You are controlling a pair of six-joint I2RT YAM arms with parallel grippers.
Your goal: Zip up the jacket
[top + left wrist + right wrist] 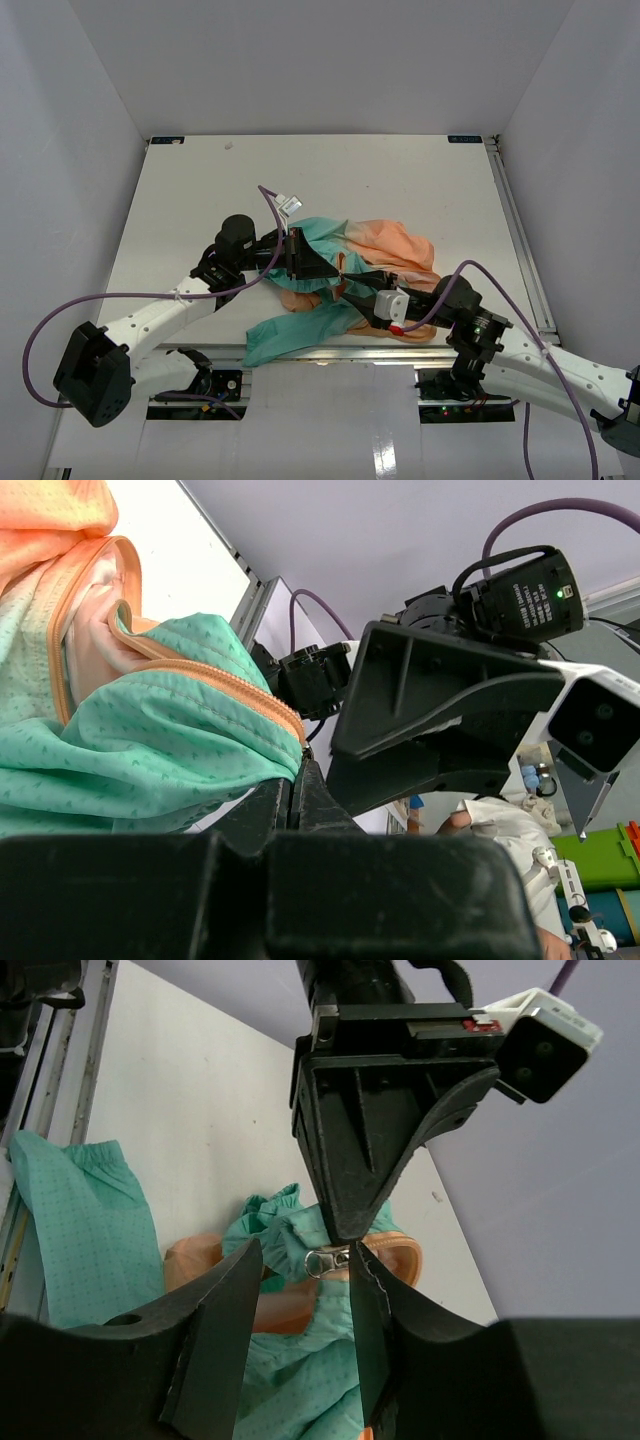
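The left fingers (318, 802) are pressed fully together on the teal-green hem cloth of the thin, soft jacket (385, 245), which fades from peach-orange to teal. They pinch right at the foot of its orange zip tape (215, 675). The right fingers (215, 1330) stand partly apart and hold nothing, with the small silver zip pull (325, 1260) in the gap between them.

As I judge it, closing here could catch loose cloth along with the pull, or miss the little tab altogether. The tab sits just under the left tips, and the two sets of fingers are crowded enough to knock together. If the left pinch slips, the hem would rise with the slider instead of the teeth meshing.

The jacket lies bunched in the middle of the white worktop (200, 180), so the crumpled zip line ahead could jam.
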